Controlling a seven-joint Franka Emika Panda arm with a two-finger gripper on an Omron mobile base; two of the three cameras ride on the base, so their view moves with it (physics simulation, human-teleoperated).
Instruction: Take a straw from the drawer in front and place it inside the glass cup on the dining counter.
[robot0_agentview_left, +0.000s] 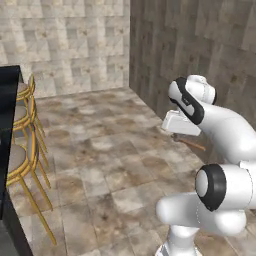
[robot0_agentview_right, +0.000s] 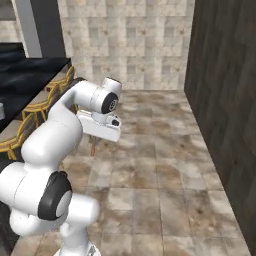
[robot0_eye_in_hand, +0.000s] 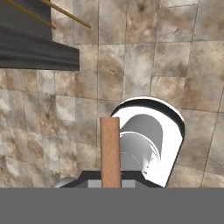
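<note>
Straw (robot0_eye_in_hand: 110, 151): thin, straight orange-brown stick, round in section; in the hand view it rises upright from between the finger tips at the bottom, its flat cut end up.
Straw, left base view: a short orange-brown length (robot0_agentview_left: 192, 144) sticks out below the white hand, slanting down toward the dark wall.
Straw, right base view: a small brownish end (robot0_agentview_right: 93, 148) hangs just beneath the hand.
Hand (robot0_eye_in_hand: 111, 183): pressed together and pinching the straw; carried in the air above the floor, close to the arm's own upper links.
Hand, base views: a white boxy block (robot0_agentview_left: 180, 123) under the dark-banded wrist; from the right it is the same block (robot0_agentview_right: 101, 127) seen side-on, fingers hidden below it.
Counter edge (robot0_eye_in_hand: 37, 41): dark grey slab with a wood-grain face, at the upper left of the hand view; two more thin orange-brown sticks (robot0_eye_in_hand: 70, 15) slant across it.
Dining counter (robot0_agentview_right: 25, 75): glossy black top with pale veining, at the left of the right base view; a dark edge of it (robot0_agentview_left: 9, 115) runs along the left of the left base view.
Stools (robot0_agentview_left: 25, 150): yellow frames with round grey-brown seats, lined up beside the counter.
Floor (robot0_agentview_left: 110, 165): mottled brown-beige stone tiles.
Walls: pale stone tiles (robot0_agentview_right: 125, 40) at the back, dark wood-grain panelling (robot0_agentview_right: 225, 90) at the side.
</note>
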